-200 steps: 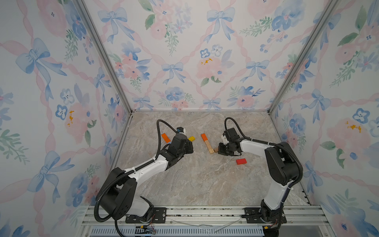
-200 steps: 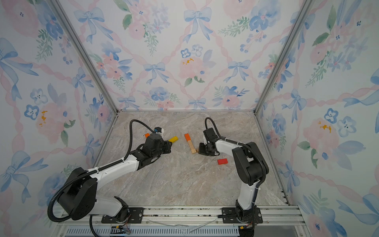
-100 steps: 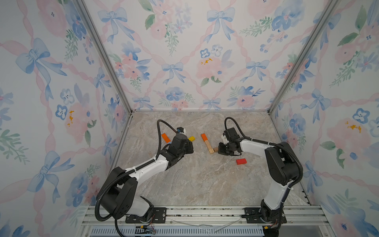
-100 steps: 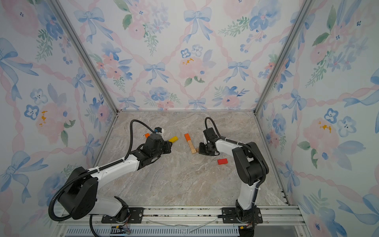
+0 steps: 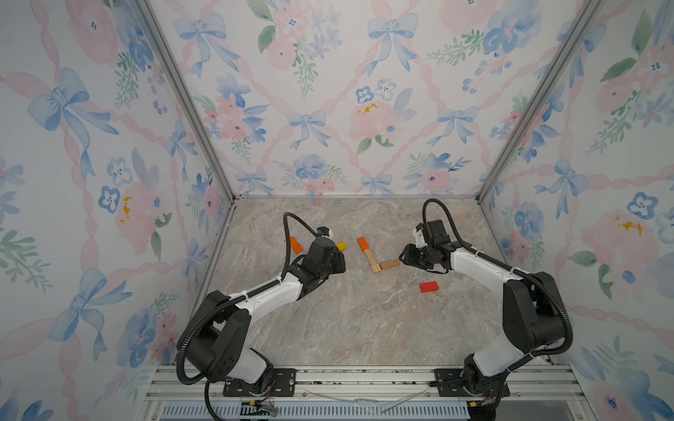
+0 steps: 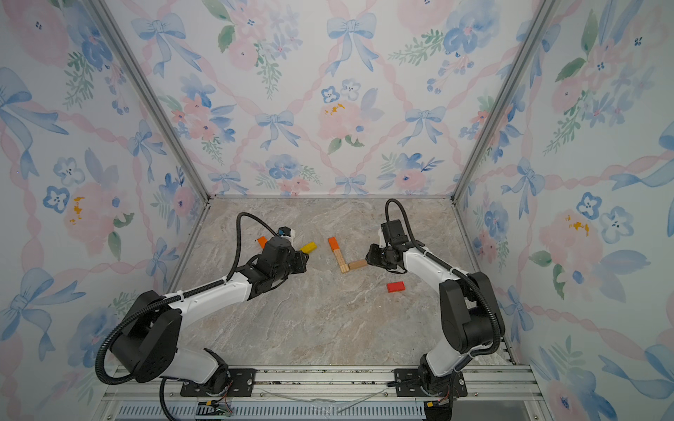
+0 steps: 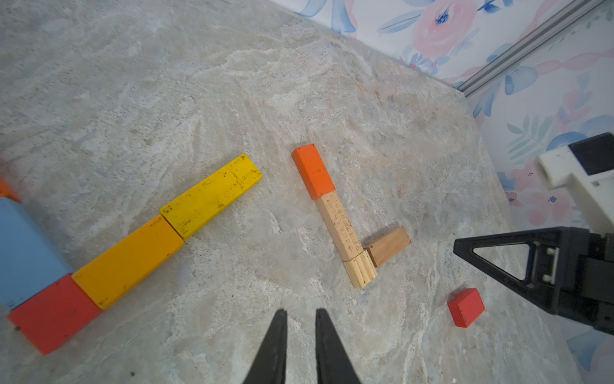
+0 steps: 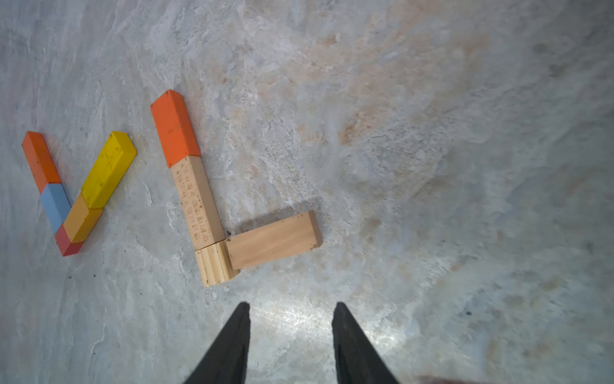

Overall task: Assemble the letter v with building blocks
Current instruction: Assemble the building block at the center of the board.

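Building blocks (image 5: 371, 256) on the tabletop (image 5: 364, 320): ten in all.
Orange blocks (image 8: 175, 126): two.
Red blocks (image 7: 466, 307): two.
Yellow block (image 8: 108, 169): one.
Amber block (image 8: 81, 217): one.
Light blue block (image 8: 55, 206): one.
Plain wood blocks (image 8: 274, 239): three.
Grippers: two, the left gripper (image 7: 301, 312) and the right gripper (image 8: 291, 304).
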You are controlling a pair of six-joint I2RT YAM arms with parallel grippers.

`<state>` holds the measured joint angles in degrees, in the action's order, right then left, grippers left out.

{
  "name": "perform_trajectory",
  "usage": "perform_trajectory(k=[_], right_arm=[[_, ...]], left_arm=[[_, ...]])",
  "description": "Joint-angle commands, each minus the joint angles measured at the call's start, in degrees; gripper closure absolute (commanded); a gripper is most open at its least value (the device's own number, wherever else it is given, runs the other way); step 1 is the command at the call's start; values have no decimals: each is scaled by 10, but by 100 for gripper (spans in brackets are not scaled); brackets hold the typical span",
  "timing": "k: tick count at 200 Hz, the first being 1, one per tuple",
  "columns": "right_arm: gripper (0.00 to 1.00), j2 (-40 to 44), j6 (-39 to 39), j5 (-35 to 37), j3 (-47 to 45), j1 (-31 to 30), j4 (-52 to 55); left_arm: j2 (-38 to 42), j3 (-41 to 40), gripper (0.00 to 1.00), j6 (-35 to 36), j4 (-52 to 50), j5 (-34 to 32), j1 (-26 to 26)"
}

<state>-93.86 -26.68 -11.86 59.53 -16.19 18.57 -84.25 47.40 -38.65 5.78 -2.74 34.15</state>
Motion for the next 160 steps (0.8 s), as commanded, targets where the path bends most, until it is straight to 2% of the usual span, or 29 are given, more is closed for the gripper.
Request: perform_trajectory(k=[1, 58, 160], right_arm=[[48, -30, -5, -24, -11, 10, -20], [40, -86, -17, -45, 3, 18, -64], [39, -140, -28, -73, 25, 21, -94]], left_arm=[[-8, 16, 80, -1, 8, 9, 4], [-6, 15, 80, 1, -2, -1, 5], [-4, 15, 79, 1, -9, -8, 6]])
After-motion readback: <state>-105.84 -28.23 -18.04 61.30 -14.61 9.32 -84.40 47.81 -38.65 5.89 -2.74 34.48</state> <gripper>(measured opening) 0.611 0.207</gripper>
